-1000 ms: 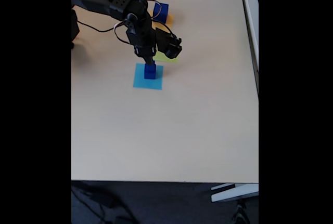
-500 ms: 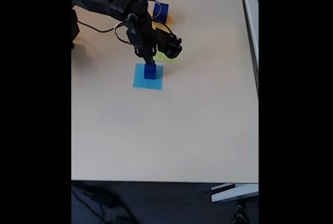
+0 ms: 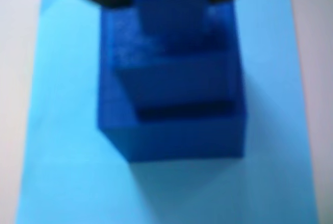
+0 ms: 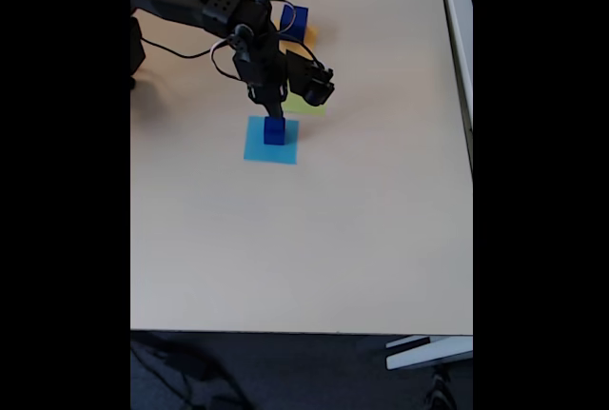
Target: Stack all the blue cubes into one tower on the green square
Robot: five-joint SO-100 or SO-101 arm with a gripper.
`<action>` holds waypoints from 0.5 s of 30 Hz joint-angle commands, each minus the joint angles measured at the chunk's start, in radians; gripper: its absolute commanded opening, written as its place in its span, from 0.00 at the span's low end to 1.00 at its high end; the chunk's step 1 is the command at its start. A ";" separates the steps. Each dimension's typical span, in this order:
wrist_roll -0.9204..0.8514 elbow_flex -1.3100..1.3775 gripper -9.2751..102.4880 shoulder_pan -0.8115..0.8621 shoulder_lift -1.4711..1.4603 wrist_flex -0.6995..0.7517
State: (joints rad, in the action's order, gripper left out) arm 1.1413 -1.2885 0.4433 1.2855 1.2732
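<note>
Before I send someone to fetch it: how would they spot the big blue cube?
On the table, look beyond the arm's elbow in the fixed view, at the far edge. The big blue cube sits alone on the orange square, apart from the stack on the light blue square.

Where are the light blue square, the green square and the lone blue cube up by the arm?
light blue square (image 4: 257, 148), fixed view, bare left part.
green square (image 4: 298, 106), fixed view, visible strip beside the arm.
lone blue cube (image 4: 295, 20), fixed view, front face.
</note>
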 commanded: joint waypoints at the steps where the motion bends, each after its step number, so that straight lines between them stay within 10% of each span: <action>1: 0.003 0.003 0.11 -0.009 0.018 -0.020; 15: 0.005 -0.008 0.16 -0.011 0.021 -0.023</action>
State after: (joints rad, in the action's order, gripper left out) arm 1.1413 -1.2993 0.4433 1.2855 1.2671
